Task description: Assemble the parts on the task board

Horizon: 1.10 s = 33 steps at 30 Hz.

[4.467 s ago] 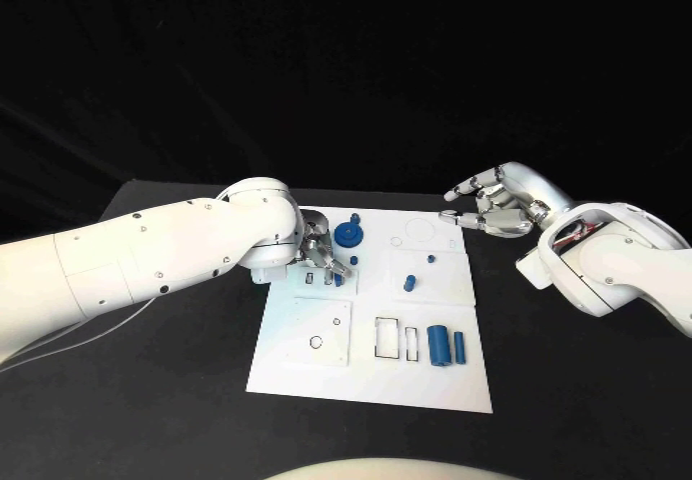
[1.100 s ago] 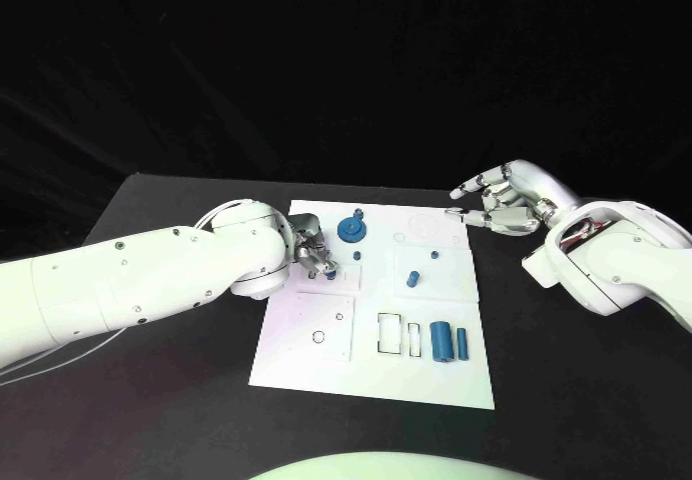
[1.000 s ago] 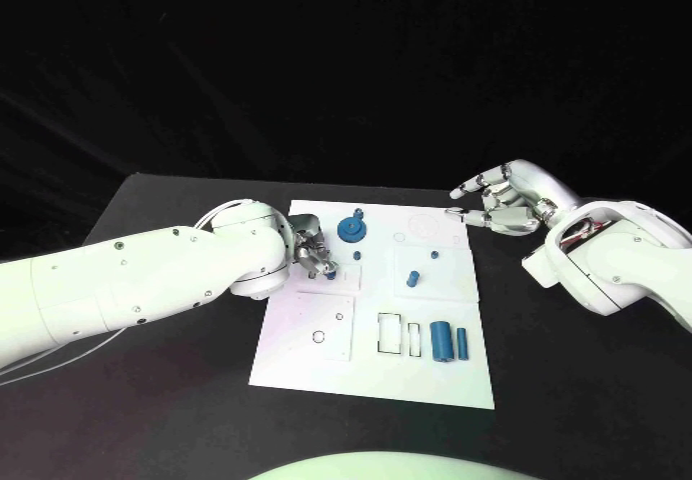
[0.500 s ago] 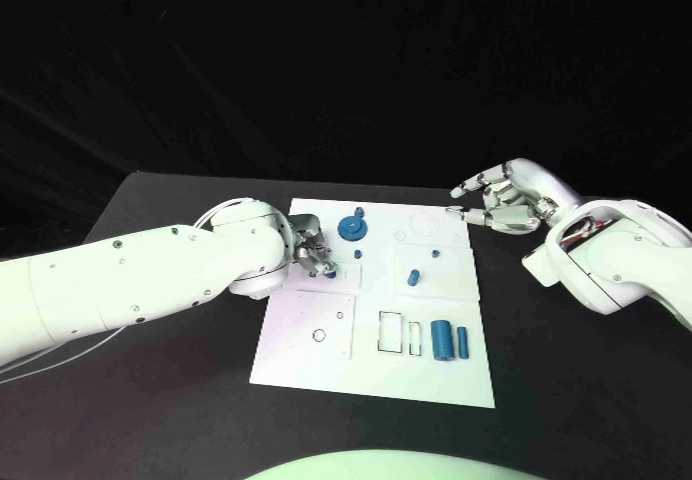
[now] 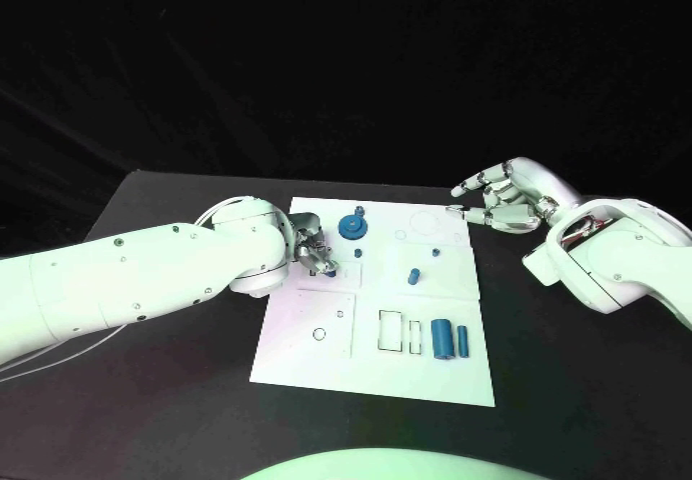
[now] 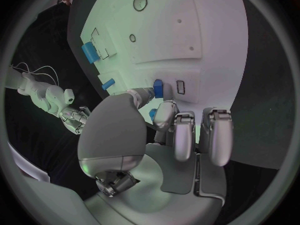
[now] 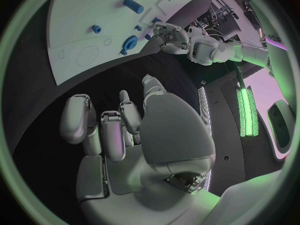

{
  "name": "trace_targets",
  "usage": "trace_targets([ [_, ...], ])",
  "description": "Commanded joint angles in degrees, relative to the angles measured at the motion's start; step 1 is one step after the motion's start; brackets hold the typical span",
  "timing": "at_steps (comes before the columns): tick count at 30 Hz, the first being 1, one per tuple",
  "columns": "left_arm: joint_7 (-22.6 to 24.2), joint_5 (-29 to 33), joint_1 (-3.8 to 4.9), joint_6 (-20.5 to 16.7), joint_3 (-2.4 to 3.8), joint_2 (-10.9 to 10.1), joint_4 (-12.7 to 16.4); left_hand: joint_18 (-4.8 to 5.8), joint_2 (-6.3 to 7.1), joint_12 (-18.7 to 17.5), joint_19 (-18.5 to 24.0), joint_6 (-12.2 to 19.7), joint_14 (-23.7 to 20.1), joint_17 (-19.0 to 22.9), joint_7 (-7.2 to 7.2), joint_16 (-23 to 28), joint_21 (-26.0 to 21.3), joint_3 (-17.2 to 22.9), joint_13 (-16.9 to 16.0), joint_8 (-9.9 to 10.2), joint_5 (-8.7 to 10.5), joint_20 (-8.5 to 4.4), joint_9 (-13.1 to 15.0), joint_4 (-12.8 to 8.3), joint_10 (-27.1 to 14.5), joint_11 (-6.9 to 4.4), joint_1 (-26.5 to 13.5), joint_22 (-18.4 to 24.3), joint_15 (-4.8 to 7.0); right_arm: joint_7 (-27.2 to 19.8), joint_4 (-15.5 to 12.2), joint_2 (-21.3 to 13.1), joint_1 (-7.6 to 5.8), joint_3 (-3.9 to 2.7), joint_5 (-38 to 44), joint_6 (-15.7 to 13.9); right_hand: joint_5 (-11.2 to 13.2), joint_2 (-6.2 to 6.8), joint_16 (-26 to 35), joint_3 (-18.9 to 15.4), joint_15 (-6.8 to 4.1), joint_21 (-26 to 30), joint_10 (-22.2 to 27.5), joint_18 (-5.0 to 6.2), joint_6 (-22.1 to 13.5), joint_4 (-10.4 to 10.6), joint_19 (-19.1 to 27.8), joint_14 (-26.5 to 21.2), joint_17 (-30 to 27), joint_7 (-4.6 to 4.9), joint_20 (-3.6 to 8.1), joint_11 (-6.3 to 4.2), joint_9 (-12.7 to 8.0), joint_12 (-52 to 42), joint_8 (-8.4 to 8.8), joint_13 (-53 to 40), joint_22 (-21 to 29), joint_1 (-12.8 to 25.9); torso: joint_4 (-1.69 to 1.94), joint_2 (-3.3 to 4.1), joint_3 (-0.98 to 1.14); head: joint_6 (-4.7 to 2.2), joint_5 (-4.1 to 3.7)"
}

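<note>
left robot hand [image 5: 315, 255] pinching a blue part [image 6: 158, 88] over the task board [image 5: 312, 372] | right robot hand [image 5: 498, 205] hovering off the board's far corner, fingers curling on nothing | blue cylinders [image 5: 449, 340] lying near the board's front edge

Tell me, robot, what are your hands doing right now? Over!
Left hand pinching a small blue part at the task board. Right hand empty, fingers curled, off the board's far right corner. Nothing blocking.

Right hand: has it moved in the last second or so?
No. The right hand hovers at the task board's far right corner, same spot relative to that corner as before, fingers curled, holding nothing.
</note>
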State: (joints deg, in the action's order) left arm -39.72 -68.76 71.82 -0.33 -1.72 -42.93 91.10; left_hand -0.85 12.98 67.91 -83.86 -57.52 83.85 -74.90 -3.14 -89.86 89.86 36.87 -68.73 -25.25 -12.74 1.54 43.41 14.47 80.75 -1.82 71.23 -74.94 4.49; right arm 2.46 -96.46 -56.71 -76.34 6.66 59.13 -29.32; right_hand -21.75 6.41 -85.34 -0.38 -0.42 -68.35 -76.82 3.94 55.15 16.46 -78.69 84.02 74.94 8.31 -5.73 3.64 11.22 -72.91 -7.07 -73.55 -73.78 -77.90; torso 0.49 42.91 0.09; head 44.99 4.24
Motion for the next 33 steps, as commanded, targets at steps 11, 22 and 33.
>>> trace_targets([
  [11,-1.00,0.71,-0.09,2.61,-0.08,0.40,-0.56,0.85,0.00,0.54,-6.14,-1.74,6.15,-15.10,2.01,-0.14,0.14,1.80,-0.32,-0.24,-0.08,-0.94,2.16,-4.58,0.61,-0.88,-3.45,-15.06,1.05,-0.60,0.09,0.16,0.08,0.00,0.01,0.46,-0.31,-0.40,0.23,-0.40,-0.37,0.37,0.02,1.06,0.16,0.09,0.12,3.87,6.84,-0.14,0.39,-0.26,-0.07,0.31,-0.41,0.07,0.09,0.15,0.00,0.01,0.05,0.28,0.04],
  [22,-1.18,0.84,-0.09,2.72,-0.08,0.62,-0.93,0.85,-0.15,0.74,-6.14,-2.22,6.15,-15.10,2.16,-0.14,0.14,-1.49,-0.59,0.01,-0.12,-1.14,2.20,-3.08,0.62,-1.04,-3.61,-15.06,1.21,-0.66,0.08,0.10,0.10,0.00,-0.06,0.46,-0.31,-0.42,0.22,-0.47,-0.37,0.39,0.04,1.06,0.17,0.11,0.10,3.88,6.86,-0.15,0.40,-0.26,-0.08,0.34,-0.45,0.11,0.09,0.32,0.01,-0.01,0.02,0.56,-0.15],
  [33,-1.35,0.95,-0.09,2.57,-0.07,0.71,-1.11,0.85,-0.27,0.90,-6.14,-2.85,6.15,-15.10,2.25,-0.14,0.14,-6.81,-0.84,0.45,-0.16,-1.25,2.13,-0.79,0.62,-1.11,-3.50,-15.06,1.32,-0.70,0.10,0.10,0.11,0.00,-0.09,0.44,-0.31,-0.42,0.26,-0.50,-0.37,0.42,0.06,1.07,0.16,0.12,0.11,3.86,6.81,-0.15,0.40,-0.27,-0.08,0.37,-0.46,0.14,0.11,0.38,0.02,-0.04,0.00,0.63,-0.17],
])
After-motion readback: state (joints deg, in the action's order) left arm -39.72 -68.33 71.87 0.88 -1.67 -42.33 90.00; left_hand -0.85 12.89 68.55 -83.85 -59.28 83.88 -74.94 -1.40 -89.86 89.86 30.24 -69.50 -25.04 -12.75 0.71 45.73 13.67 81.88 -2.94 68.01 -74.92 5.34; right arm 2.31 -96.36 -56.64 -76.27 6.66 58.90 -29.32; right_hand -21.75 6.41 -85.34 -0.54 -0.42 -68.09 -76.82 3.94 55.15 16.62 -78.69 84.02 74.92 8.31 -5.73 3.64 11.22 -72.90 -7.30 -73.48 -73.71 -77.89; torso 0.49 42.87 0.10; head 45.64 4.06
